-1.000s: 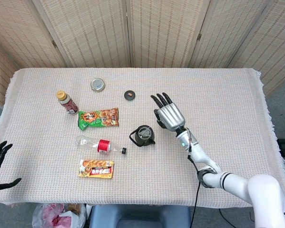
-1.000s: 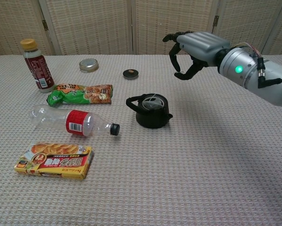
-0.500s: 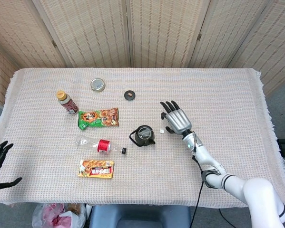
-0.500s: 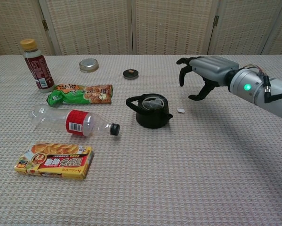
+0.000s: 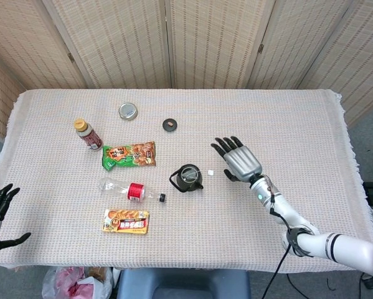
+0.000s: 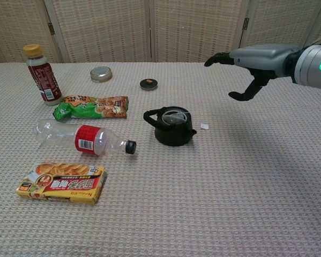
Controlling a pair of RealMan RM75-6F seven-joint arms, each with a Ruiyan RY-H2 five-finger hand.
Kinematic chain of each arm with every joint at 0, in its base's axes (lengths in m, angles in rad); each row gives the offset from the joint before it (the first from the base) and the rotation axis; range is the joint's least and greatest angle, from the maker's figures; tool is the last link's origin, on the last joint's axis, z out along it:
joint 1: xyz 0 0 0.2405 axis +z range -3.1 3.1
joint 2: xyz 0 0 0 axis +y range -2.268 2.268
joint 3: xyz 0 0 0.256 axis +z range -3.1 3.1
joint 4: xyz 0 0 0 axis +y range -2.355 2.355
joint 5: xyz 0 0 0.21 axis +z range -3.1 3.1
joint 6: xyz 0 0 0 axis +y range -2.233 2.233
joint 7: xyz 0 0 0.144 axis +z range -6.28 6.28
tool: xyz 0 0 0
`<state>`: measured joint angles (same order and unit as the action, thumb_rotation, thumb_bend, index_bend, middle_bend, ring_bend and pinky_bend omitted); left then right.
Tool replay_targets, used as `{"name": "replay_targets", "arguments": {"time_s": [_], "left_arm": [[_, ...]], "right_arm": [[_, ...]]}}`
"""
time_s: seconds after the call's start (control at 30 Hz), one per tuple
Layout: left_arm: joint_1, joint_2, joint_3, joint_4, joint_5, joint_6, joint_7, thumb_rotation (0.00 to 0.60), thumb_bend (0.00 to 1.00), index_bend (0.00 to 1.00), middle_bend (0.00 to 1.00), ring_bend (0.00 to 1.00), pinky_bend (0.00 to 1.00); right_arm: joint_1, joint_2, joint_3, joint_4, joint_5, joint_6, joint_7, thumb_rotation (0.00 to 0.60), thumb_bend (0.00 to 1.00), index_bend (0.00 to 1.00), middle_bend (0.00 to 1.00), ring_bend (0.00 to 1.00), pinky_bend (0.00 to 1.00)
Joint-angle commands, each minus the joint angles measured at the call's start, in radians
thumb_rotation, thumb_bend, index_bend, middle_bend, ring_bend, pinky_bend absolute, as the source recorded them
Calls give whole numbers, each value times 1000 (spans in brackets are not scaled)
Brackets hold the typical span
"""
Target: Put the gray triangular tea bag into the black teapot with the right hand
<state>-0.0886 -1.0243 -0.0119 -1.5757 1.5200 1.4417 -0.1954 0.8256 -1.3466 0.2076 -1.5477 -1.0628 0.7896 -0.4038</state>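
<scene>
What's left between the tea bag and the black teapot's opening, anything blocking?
Nothing visible blocks it. The gray triangular tea bag seems to sit already inside the lidless black teapot, with its small white tag lying on the cloth beside the pot. The right hand is open, off to the pot's right, holding nothing.

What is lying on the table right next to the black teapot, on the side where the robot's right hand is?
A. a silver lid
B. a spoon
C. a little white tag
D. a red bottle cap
C: a little white tag lies on the cloth just beside the black teapot, towards the open, empty right hand raised above the table.
</scene>
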Motion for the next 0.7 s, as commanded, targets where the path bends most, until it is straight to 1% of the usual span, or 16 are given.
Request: {"name": "replay_targets", "arguments": {"time_s": [0.03,0.07,0.1,0.13,0.17,0.2,0.3,0.4,0.47,0.6,0.7], "left_arm": [[5,-6,-1,9,7,14,-5,600,128,0,0,0,74],[5,-7,-1,10,5,14,-4,600,128,0,0,0,74],[5,-7,-1,9,5,13,-4,600,128,0,0,0,75],[5,-7,-1,9,5,13,-4,600,128,0,0,0,75],[4,-7,0,9,8,14,-3,600,128,0,0,0,74],[4,-7,1,10,13,15,-3,600,128,0,0,0,74],[6,-7,3,10,22,24,0,600,128,0,0,0,74],[8,-10,4,12,34,39,-1,600,128,0,0,0,75],[9,-10,5,15,36,41,-7,600,128,0,0,0,75],[11,-7,3,15,24,38,-13,600,128,0,0,0,74],[12,-5,4,19,25,40,-24,600,128,0,0,0,74]], "right_arm": [[78,237,-23,-286,207,-18,-289,600,572,0,0,257,299],[102,260,-29,-330,257,3,-339,600,592,0,0,319,357],[120,274,-33,-361,297,14,-367,600,634,0,0,445,479],[140,287,-37,-388,340,19,-389,600,671,0,0,550,578],[169,303,-43,-419,398,17,-412,600,701,0,0,623,648],[192,312,-50,-436,440,11,-427,600,743,0,5,686,718],[275,325,-83,-462,568,-5,-482,600,849,0,28,763,861],[354,314,-116,-468,681,-10,-520,600,910,5,59,798,906],[396,302,-133,-461,743,-20,-528,600,918,12,75,813,924],[480,249,-175,-406,849,-59,-533,600,873,23,102,830,955],[525,204,-197,-357,890,-89,-522,600,856,45,103,830,955]]}}
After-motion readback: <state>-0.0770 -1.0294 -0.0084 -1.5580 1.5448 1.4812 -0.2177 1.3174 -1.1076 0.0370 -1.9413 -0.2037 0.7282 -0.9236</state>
